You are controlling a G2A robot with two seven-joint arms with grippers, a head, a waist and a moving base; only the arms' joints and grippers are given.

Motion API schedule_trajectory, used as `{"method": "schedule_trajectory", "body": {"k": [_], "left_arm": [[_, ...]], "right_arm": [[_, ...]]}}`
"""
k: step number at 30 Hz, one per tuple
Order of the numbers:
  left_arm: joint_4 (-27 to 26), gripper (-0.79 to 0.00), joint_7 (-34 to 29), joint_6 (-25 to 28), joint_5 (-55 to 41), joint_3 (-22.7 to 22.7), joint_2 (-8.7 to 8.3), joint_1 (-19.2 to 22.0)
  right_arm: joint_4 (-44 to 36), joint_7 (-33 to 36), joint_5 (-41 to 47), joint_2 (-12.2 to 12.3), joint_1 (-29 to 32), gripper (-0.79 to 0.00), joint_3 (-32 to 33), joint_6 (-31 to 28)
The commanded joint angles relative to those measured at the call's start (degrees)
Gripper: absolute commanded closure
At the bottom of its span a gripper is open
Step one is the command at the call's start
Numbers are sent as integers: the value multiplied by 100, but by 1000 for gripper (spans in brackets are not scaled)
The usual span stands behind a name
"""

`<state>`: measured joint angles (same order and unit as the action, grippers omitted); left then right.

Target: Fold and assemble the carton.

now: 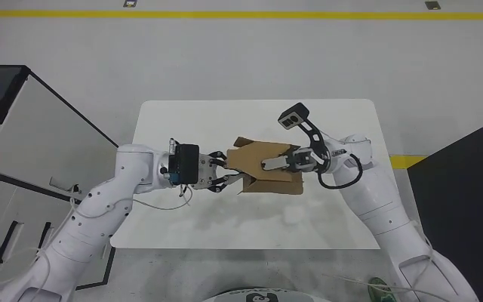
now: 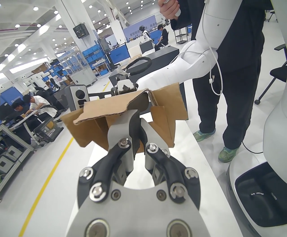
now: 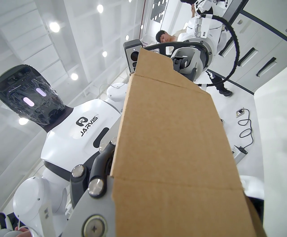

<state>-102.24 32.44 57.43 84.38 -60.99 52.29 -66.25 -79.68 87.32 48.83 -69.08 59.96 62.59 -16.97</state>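
Text legible enough to read: "JARVIS" on the robot's chest; blue banner (image 2: 137,30) far back in hall has white characters, too small; blue board (image 2: 10,95) near desks has white lettering, also unreadable

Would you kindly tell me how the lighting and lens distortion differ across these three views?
Top view: even light, no glare on the white table. Left wrist view: wide lens slants the pillars, and the carton is evenly lit. Right wrist view: looks up into glaring ceiling lamps; the carton blocks its middle.

Top camera high above the table (image 1: 332,121); wrist cameras close, at opposite sides of the shared carton (image 1: 245,155).
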Motion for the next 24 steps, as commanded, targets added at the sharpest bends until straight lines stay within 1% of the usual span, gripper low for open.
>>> {"method": "schedule_trajectory", "body": {"k": [1, 8, 18, 24], "left_arm": [[9, 0, 8, 4, 7, 6, 4, 10], [-4, 0, 17, 7, 24, 16, 15, 7], [-39, 0, -22, 0, -1, -107, 1, -56], [-128, 0, -58, 40, 18, -49, 12, -83]], "right_arm": [[5, 12, 2, -5, 3, 0, -11, 12], [11, 29, -9, -15, 15, 0, -18, 29], [-31, 44, -76, 11, 78, 0, 112, 45], [-79, 36, -59, -11, 95, 0, 26, 37]]}}
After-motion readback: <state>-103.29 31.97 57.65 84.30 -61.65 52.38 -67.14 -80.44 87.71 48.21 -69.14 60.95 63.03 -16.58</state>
